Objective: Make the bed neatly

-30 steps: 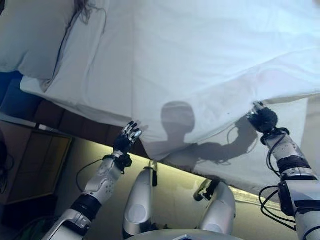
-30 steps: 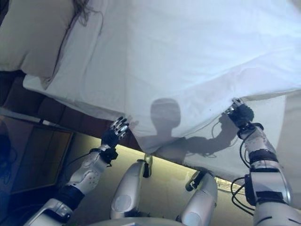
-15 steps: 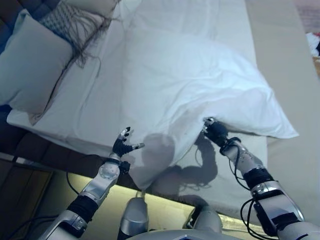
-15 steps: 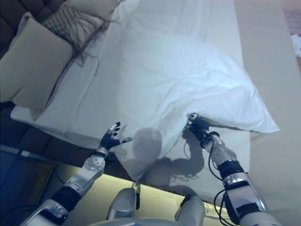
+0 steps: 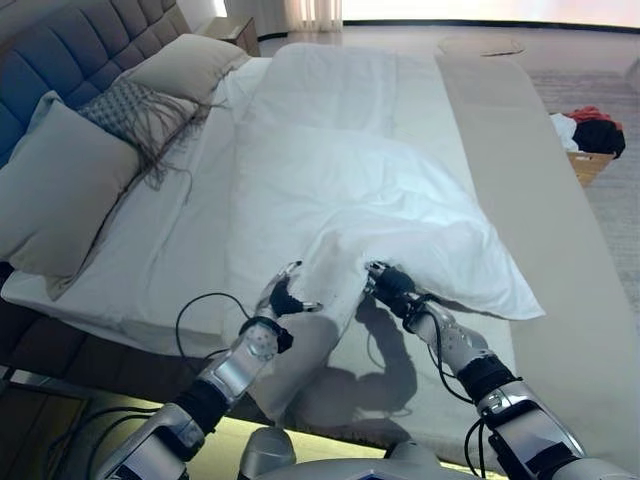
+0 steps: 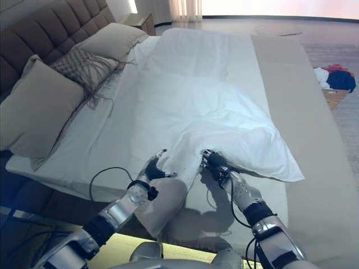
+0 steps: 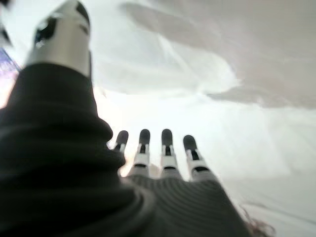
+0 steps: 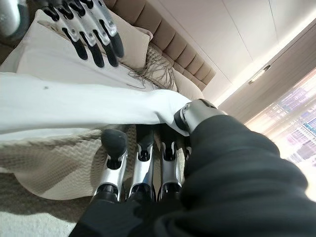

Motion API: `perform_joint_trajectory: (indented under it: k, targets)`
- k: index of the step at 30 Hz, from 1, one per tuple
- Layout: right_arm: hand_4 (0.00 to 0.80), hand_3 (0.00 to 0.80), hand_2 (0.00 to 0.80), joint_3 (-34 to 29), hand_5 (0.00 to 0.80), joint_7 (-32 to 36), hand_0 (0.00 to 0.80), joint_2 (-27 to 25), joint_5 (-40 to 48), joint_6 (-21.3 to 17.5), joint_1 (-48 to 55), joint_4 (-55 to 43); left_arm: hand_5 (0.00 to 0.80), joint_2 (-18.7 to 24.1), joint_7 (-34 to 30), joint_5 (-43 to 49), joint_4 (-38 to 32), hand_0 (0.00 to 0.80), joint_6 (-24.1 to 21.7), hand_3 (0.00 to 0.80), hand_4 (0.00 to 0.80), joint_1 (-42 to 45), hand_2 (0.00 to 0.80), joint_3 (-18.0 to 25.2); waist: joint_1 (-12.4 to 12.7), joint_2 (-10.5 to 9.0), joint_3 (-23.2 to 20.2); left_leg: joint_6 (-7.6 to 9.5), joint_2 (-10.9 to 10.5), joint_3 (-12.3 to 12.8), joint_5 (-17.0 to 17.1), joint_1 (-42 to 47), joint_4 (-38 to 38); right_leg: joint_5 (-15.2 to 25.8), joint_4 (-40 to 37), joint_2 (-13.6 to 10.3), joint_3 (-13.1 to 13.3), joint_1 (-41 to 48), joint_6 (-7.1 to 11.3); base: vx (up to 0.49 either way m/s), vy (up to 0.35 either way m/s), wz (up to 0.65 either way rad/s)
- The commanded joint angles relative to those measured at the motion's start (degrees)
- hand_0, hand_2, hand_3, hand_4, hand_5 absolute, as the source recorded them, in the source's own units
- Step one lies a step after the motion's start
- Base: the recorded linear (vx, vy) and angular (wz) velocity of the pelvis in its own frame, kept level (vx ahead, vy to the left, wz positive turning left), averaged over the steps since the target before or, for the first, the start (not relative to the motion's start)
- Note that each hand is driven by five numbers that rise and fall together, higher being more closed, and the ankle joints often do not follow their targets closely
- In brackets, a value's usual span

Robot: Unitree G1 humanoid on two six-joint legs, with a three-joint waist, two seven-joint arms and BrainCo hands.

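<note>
A white duvet (image 5: 350, 190) lies rumpled along the middle of the bed, and one corner hangs over the near edge. My right hand (image 5: 392, 288) is shut on the duvet's near edge; in the right wrist view its thumb (image 8: 195, 114) pinches the white cloth (image 8: 74, 106) against the fingers. My left hand (image 5: 283, 299) is open beside the hanging corner, a little to the left of the right hand. Its straight fingers (image 7: 165, 158) hover over white cloth and hold nothing.
A large grey pillow (image 5: 60, 190), a fringed cushion (image 5: 140, 110) and another pillow (image 5: 190, 65) lie along the padded headboard (image 5: 70, 50) on the left. The beige bed cover (image 5: 560, 260) shows on the right. A basket of clothes (image 5: 590, 140) stands on the floor beyond.
The view has swung up across the bed. The duvet edge, still in my right hand, is now held higher than before. Both hands have come closer together at the near edge.
</note>
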Motion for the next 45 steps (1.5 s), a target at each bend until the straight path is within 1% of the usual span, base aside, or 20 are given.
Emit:
perform_joint_trajectory:
  k: [1, 3, 6, 9, 16, 20, 25, 30, 35, 38, 41, 42, 43, 44, 45]
  targets:
    - [0.8, 0.8, 0.8, -2.29, 0.8, 0.2, 0.8, 3.82, 2.09, -2.05, -7.1, -6.29, 0.0, 1.58, 0.94, 5.51, -3.28, 0.0, 0.98, 0.0, 0.0, -7.27, 0.0, -2.14, -0.13, -3.43, 0.77, -1.82, 3.88, -0.46, 1.27, -0.1, -0.2, 26.96, -28.42, -4.01, -2.15, 8.89, 8.84, 0.027, -0.049, 0.01]
    - [0.8, 0.8, 0.8, -2.29, 0.8, -0.35, 0.8, 4.34, 2.24, -1.96, -7.28, -6.18, 0.0, 1.09, 0.15, 6.22, -3.61, 0.0, 2.74, 0.0, 0.0, -7.95, 0.0, -3.0, -0.23, -3.53, 0.75, -1.99, 4.1, -0.57, 1.47, -0.02, -0.44, 26.93, -28.48, -3.91, -2.3, 8.97, 8.92, 0.029, -0.038, 0.02]
    - [0.8, 0.8, 0.8, -2.24, 0.8, -1.02, 0.8, 4.95, 1.86, -1.99, -7.47, -6.08, 0.0, 0.11, -1.0, 4.6, -3.27, 0.0, 5.18, 0.0, 0.0, -8.43, 0.0, -4.05, -0.4, -3.6, 0.83, -2.24, 4.33, -0.62, 1.58, -0.21, -0.45, 27.05, -28.73, -3.86, -2.46, 8.86, 9.03, 0.012, -0.02, 0.01]
    - [0.8, 0.8, 0.8, -2.22, 0.8, -1.61, 0.8, 5.48, 1.99, -1.48, -8.14, -5.83, 0.0, -0.9, -1.43, 3.99, -2.21, 0.0, 5.53, 0.0, 0.0, -8.55, 0.0, -5.1, -0.65, -3.54, 1.01, -2.4, 4.44, -0.7, 1.46, -0.55, 0.03, 27.15, -28.68, -3.92, -2.41, 8.56, 9.04, 0.0, 0.0, 0.0]
    - [0.8, 0.8, 0.8, -0.89, 0.8, -2.21, 0.8, 6.75, 2.1, -1.26, -8.11, -7.36, 0.0, -1.65, 2.09, 4.71, -1.75, 0.0, 8.87, 0.0, 0.0, -9.24, 0.0, -6.4, -1.32, -3.46, 1.45, -2.62, 4.82, -0.86, 1.5, -0.97, 0.85, 27.01, -28.21, -4.08, -1.83, 8.3, 8.98, 0.019, -0.011, -0.01]
    - [0.8, 0.8, 0.8, -0.39, 0.8, -3.32, 0.8, 7.4, 2.34, -0.86, -9.54, -8.03, 0.0, -2.62, 4.12, 9.12, -0.71, 0.0, 11.06, 0.0, 0.0, -11.26, 0.0, -7.32, -1.65, -3.23, 1.69, -2.87, 4.85, -1.23, 1.76, -1.58, 1.31, 27.04, -28.09, -4.1, -1.63, 8.08, 8.91, 0.03, -0.008, -0.01]
    - [0.8, 0.8, 0.8, 0.09, 0.8, -4.3, 0.8, 7.46, 3.47, -0.61, -10.46, -8.88, 0.0, -3.24, 6.79, 10.24, 0.15, 0.0, 11.86, 0.0, 0.0, -13.34, 0.0, -7.77, -1.81, -3.09, 2.16, -3.05, 4.89, -1.94, 1.97, -2.97, 2.08, 27.12, -27.54, -4.44, -1.61, 7.08, 8.83, 0.002, -0.004, -0.02]
    - [0.8, 0.8, 0.8, 0.71, 0.8, -5.34, 0.8, 7.95, 3.43, -0.94, -10.94, -10.35, 0.0, -4.31, 8.37, 6.88, 1.08, 0.0, 9.86, 0.0, 0.0, -14.31, 0.0, -7.7, -1.91, -3.03, 2.95, -3.3, 5.17, -1.8, 2.61, -4.56, 2.29, 27.41, -27.21, -4.66, -2.14, 5.98, 8.73, -0.029, -0.018, -0.09]
    - [0.8, 0.8, 0.8, 0.54, 0.8, -5.36, 0.8, 8.21, 3.12, -1.05, -12.0, -10.81, 0.0, -5.15, 6.61, 6.33, 1.1, 0.0, 9.82, 0.0, 0.0, -14.32, 0.0, -8.02, -1.95, -2.84, 4.11, -3.17, 4.77, -2.54, 2.99, -6.25, 2.66, 27.7, -26.41, -4.95, -2.04, 4.42, 8.58, -0.059, 0.002, -0.01]
    - [0.8, 0.8, 0.8, 0.4, 0.8, -5.3, 0.8, 8.3, 3.23, -0.87, -12.7, -11.22, 0.0, -5.64, 3.48, 6.92, 1.71, 0.0, 10.34, 0.0, 0.0, -14.03, 0.0, -8.9, -1.96, -2.76, 4.64, -3.1, 4.57, -3.04, 3.09, -7.38, 3.13, 27.85, -25.92, -5.18, -1.76, 3.31, 8.57, -0.054, -0.004, 0.0]
    - [0.8, 0.8, 0.8, 0.63, 0.8, -4.93, 0.8, 8.37, 3.26, -0.88, -13.29, -11.61, 0.0, -6.31, 1.58, 8.84, 3.65, 0.0, 13.31, 0.0, 0.0, -13.89, 0.0, -10.53, -2.16, -2.44, 5.28, -3.27, 4.86, -3.19, 2.87, -7.93, 3.75, 27.75, -25.34, -5.0, -1.28, 2.47, 8.67, -0.046, -0.003, -0.03]
    - [0.8, 0.8, 0.8, 0.84, 0.8, -5.0, 0.8, 8.43, 3.34, -0.93, -13.6, -11.78, 0.053, -6.54, 1.44, 8.43, 4.83, 0.053, 13.8, 0.053, 0.053, -14.08, 0.053, -10.94, -2.35, -2.47, 5.43, -3.28, 4.88, -3.19, 2.91, -8.23, 3.86, 27.81, -25.35, -4.91, -1.03, 2.1, 8.7, -0.051, 0.001, -0.08]
    - [0.8, 0.8, 0.8, 1.09, 0.8, -5.1, 0.8, 8.45, 3.48, -0.93, -14.04, -11.82, 0.452, -6.96, 1.79, 8.14, 6.25, 0.452, 13.84, 0.452, 0.452, -14.19, 0.452, -11.13, -2.54, -2.52, 5.53, -3.29, 4.93, -3.15, 3.02, -8.59, 3.99, 27.89, -25.36, -4.86, -0.79, 1.66, 8.75, -0.056, 0.002, -0.11]
    - [0.8, 0.8, 0.8, 1.31, 0.8, -5.27, 0.8, 8.44, 3.54, -1.0, -14.26, -11.87, 0.8, -7.22, 2.17, 7.8, 6.95, 0.8, 13.89, 0.8, 0.8, -14.3, 0.8, -11.29, -2.6, -2.48, 5.57, -3.29, 4.98, -3.08, 3.03, -8.73, 4.07, 27.91, -25.38, -4.75, -0.62, 1.44, 8.75, -0.054, 0.002, -0.11]
    - [0.8, 0.8, 0.8, 1.67, 0.8, -5.55, 0.8, 8.45, 3.64, -1.1, -14.56, -11.93, 0.8, -7.41, 2.94, 7.13, 7.88, 0.8, 13.74, 0.8, 0.8, -14.36, 0.8, -11.54, -2.76, -2.45, 5.65, -3.27, 5.04, -2.95, 3.09, -8.9, 4.08, 27.96, -25.55, -4.59, -0.43, 1.23, 8.77, -0.045, -0.002, -0.09]
